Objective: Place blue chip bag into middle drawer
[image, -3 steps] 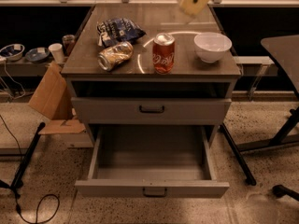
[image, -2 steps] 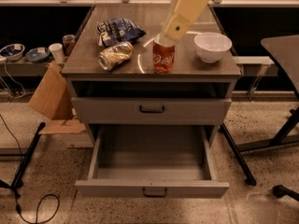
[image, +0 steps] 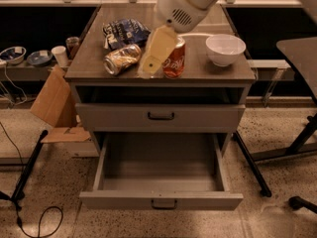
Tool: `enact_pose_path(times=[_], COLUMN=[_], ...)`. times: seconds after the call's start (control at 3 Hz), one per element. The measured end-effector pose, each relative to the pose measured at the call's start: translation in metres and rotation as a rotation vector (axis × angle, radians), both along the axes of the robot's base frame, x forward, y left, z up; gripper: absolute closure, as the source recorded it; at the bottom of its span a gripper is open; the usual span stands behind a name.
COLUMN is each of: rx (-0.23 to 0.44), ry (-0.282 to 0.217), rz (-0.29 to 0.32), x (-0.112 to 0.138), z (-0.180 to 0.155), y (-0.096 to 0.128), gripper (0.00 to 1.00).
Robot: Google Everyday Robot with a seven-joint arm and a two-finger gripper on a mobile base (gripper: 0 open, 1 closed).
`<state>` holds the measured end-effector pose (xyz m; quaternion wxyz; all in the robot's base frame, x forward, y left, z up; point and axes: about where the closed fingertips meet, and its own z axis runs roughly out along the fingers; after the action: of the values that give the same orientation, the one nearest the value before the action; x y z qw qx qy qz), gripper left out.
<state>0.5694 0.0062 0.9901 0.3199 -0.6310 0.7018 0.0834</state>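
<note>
- Gripper (image: 148, 69) hangs over the cabinet top (image: 85, 66), just left of the red soda can (image: 174, 59). Open or closed: can't tell. Nothing visible in its hold.
- blue chip bag (image: 124, 32) lies back-left of the soda can, so beyond and left of the gripper. Long axis runs roughly left-right. Not grasped.
- crushed golden can (image: 122, 58) is left of the soda can, just in front of the bag. Likely snag on approach.
- middle drawer (image: 158, 170) is pulled open, below the soda can. Nothing visible inside.
- white bowl (image: 225, 48), right of the soda can, looks empty.
</note>
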Motion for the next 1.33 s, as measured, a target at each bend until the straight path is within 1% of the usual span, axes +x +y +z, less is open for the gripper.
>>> enact_pose_path(times=[0.33, 0.67, 1.0, 1.33], rx=[-0.019, -0.036, -0.054, -0.064], ry=[0.017, 0.018, 0.010, 0.004], rz=[-0.128, -0.225, -0.327, -0.385], x=[0.036, 0.071, 0.112, 0.137], z=[-0.029, -0.042, -0.050, -0.048], y=[0.011, 0.022, 0.035, 0.039], gripper=[0.00, 0.00, 0.00, 0.00])
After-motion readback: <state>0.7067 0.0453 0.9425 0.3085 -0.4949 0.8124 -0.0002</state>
